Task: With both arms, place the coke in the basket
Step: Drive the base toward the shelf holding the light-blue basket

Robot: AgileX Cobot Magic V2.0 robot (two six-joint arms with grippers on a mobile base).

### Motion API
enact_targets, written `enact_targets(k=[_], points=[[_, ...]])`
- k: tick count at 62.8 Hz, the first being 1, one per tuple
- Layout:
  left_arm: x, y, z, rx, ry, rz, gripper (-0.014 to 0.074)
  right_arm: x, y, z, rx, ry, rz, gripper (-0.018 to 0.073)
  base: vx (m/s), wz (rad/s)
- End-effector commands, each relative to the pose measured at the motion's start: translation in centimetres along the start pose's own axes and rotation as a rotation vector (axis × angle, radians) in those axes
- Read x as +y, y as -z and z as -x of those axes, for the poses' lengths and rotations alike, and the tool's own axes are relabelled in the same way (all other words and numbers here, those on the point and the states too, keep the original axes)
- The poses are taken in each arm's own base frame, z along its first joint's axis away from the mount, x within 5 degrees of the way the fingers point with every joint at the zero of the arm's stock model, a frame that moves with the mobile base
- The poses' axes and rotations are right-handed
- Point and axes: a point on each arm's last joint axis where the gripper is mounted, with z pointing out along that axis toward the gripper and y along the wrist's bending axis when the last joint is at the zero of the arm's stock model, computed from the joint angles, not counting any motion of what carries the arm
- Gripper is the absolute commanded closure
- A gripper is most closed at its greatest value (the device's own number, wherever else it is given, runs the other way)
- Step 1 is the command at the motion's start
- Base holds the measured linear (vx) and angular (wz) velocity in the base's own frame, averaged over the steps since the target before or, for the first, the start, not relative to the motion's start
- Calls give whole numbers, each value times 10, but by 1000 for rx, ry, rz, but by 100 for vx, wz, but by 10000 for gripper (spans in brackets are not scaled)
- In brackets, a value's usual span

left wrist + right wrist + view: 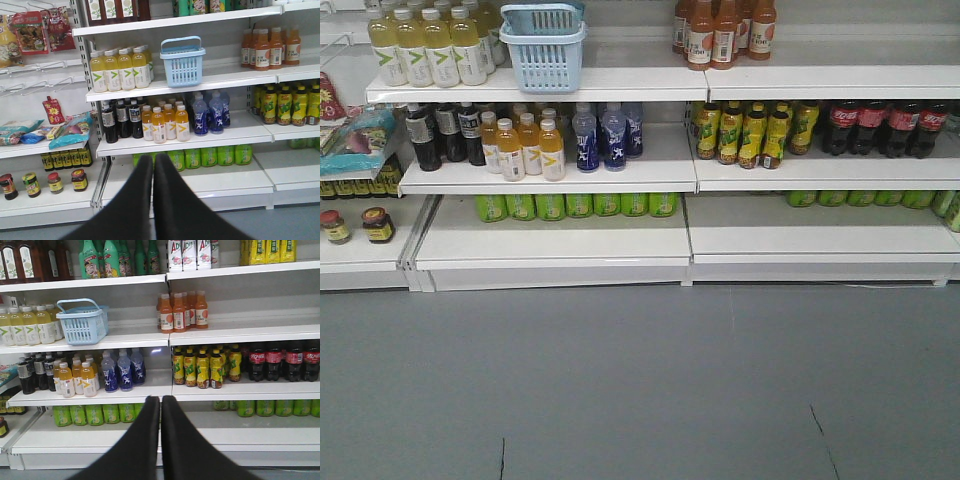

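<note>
Right wrist view: red-wrapped plastic coke bottles [273, 360] stand at the middle shelf's right end, just beside yellow-labelled tea bottles [202, 367]. The light blue slotted plastic basket [82, 322] sits one shelf up, well left, beside pale yellow drink bottles [30, 325]. The black right gripper [160, 401] and left gripper [153, 160] hang short of the shelves, jaws pressed together.

Bright, even light falls from above; soft shadows lie under the shelf [620, 85] carrying the basket [542, 60]. Below and right of the basket a small glare spot [157, 351] shows. The left gripper [153, 160] and right gripper [160, 401] blur up close; the front view is soft.
</note>
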Motion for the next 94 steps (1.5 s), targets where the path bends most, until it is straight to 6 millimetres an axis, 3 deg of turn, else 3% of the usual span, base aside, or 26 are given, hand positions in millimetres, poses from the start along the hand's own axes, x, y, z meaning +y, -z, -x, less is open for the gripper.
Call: enact_targets(k=[1,94], points=[[1,4,18,-119,13,8,603,1,1,4,-75,11,13,564,0,0],[1,4,18,-119,13,8,603,1,1,4,-74,11,12,564,4,-1]])
